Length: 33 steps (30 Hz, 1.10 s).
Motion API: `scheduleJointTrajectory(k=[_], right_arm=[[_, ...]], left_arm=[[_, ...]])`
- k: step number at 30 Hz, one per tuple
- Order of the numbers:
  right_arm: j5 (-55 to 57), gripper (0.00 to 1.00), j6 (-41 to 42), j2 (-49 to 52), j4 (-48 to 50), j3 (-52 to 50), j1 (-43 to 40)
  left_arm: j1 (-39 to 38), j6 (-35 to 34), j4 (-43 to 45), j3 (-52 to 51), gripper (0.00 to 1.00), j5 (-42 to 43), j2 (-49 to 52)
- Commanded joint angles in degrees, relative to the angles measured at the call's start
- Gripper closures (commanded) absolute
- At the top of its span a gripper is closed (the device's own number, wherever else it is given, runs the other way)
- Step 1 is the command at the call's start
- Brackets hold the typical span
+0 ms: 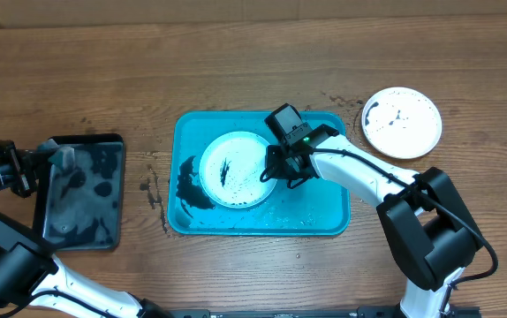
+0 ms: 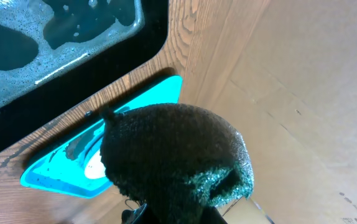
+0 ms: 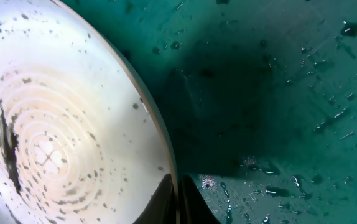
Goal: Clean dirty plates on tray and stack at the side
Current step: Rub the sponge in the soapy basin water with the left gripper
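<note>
At the near left of the table [image 1: 236,71], the left gripper [image 1: 62,159] hangs over the black tray [image 1: 86,208], its jaws closed tight on a dark scrubbing sponge [image 2: 172,155]. Toward the middle, the turquoise tray [image 1: 324,221], wet with droplets, holds a white plate [image 1: 231,168] smeared with black, and the right gripper [image 1: 271,172] has its jaws pinched together on that plate's right rim. Farther off to the right, a second white plate [image 1: 402,122] with black specks lies on the bare wood, close beside the tray.
</note>
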Motion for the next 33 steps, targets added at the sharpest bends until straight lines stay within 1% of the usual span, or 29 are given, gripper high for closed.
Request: scheduleJointTrajectory(k=[1, 2, 4, 6, 8, 9, 11, 13, 17, 18, 20, 21, 23, 26, 28, 30, 33], right_arm=[[1.0, 0.96, 0.1, -0.1, 0.4, -0.2, 0.0], [1.0, 0.96, 0.1, -0.1, 0.5, -0.2, 0.0], [1.0, 0.96, 0.1, -0.1, 0.8, -0.2, 0.0], [1.0, 0.96, 0.1, -0.1, 1.0, -0.2, 0.0], [1.0, 0.96, 0.1, -0.1, 1.0, -0.2, 0.0], [1.0, 0.96, 0.1, -0.1, 0.8, -0.2, 0.0], [1.0, 0.96, 0.0, -0.1, 0.3, -0.2, 0.0], [1.0, 0.96, 0.1, -0.1, -0.1, -0.2, 0.0], [1.0, 0.96, 0.0, -0.1, 0.0, -0.2, 0.0], [1.0, 0.96, 0.1, -0.1, 0.0, -0.2, 0.0], [1.0, 0.96, 0.1, -0.1, 0.3, -0.2, 0.0], [1.0, 0.96, 0.1, -0.1, 0.5, -0.2, 0.0], [1.0, 0.96, 0.1, -0.1, 0.7, -0.2, 0.0], [1.0, 0.96, 0.1, -0.1, 0.8, -0.2, 0.0], [1.0, 0.96, 0.1, -0.1, 0.4, -0.2, 0.0], [1.1, 0.96, 0.0, -0.1, 0.1, -0.2, 0.0], [1.4, 0.96, 0.1, -0.1, 0.2, -0.2, 0.0]], left_arm=[[0.2, 1.5, 0.2, 1.1, 0.96, -0.2, -1.9], [0.0, 1.5, 1.3, 1.1, 0.96, -2.6, -1.9], [-0.9, 1.4, 3.8, 0.7, 0.96, -11.6, -1.9], [-3.3, -1.5, 6.7, -2.6, 0.96, -20.5, -1.9], [-4.8, -2.7, 10.3, -6.0, 0.96, -20.1, -1.9], [-6.0, -3.2, 13.7, -9.2, 0.96, -19.8, -1.9], [-7.2, -3.8, 16.3, -12.2, 0.96, -19.7, -1.9], [-8.1, -6.0, 15.6, -12.7, 0.96, -19.5, -1.9], [-7.7, -5.6, 10.9, -7.5, 0.96, -19.5, -1.9], [-7.7, -5.1, 8.0, -4.1, 0.96, -21.4, -1.9], [-7.8, -5.0, 5.4, -0.7, 0.96, -25.4, -1.9], [-8.2, -5.2, 5.6, -0.1, 0.96, -29.6, -1.9], [-8.9, -7.3, 7.9, -2.6, 0.96, -34.8, -1.8], [-10.2, -8.4, 15.9, -12.0, 0.96, -34.0, -1.8], [-10.3, -10.2, 18.4, -15.6, 0.96, -33.6, -1.8], [-10.1, -10.5, 16.9, -13.9, 0.96, -33.2, -1.9], [-9.7, -9.5, 9.9, -7.3, 0.96, -33.3, -1.9]])
